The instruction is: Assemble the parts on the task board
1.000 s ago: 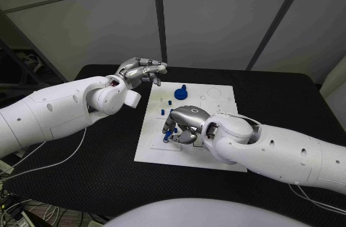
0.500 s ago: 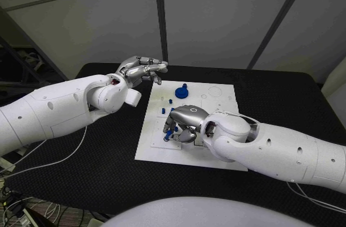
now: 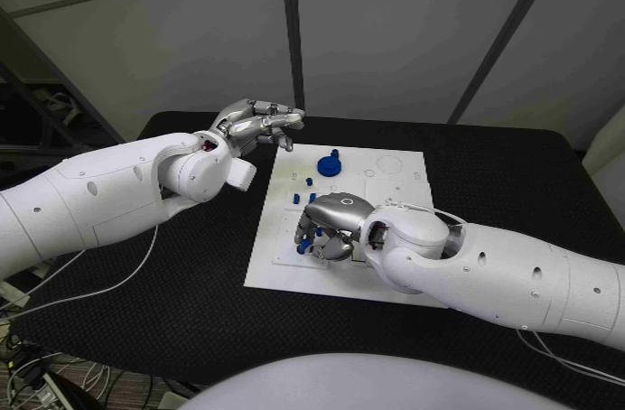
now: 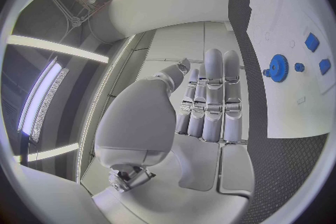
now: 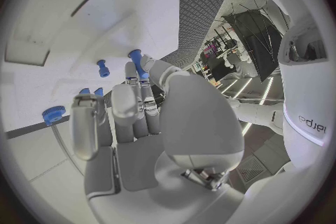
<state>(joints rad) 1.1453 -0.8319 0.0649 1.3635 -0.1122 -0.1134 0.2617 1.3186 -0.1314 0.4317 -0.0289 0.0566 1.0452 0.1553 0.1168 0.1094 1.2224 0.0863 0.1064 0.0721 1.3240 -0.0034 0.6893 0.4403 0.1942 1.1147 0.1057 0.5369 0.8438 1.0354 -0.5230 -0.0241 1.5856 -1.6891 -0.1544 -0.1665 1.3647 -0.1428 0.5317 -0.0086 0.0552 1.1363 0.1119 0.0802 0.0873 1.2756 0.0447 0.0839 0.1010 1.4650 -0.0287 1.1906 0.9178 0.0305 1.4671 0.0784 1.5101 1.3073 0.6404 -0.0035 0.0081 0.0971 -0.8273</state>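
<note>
The white task board (image 3: 397, 191) lies mid-table. My right hand (image 3: 333, 228) hovers low over its left middle, thumb and a finger pinching a small blue peg (image 5: 136, 61). Another blue peg (image 5: 103, 68) lies on the board (image 5: 105, 17) just past the fingertips, and two small blue pieces (image 3: 305, 244) sit at the hand's left side. A blue gear (image 3: 330, 165) stands at the board's back, with small blue parts (image 3: 305, 196) in front of it. My left hand (image 3: 262, 124) is raised off the board's back left corner, fingers loosely bent, holding nothing. Its wrist view shows the gear (image 4: 278, 67) and board (image 4: 294, 17).
The black table (image 3: 508, 175) surrounds the board with free room at the right and front. Round recesses (image 3: 387, 167) mark the board's back right. Cables (image 3: 79, 288) hang off the table's left side.
My right hand has edged slightly toward the board's left side, still low over it. The left hand has stayed where it was.
</note>
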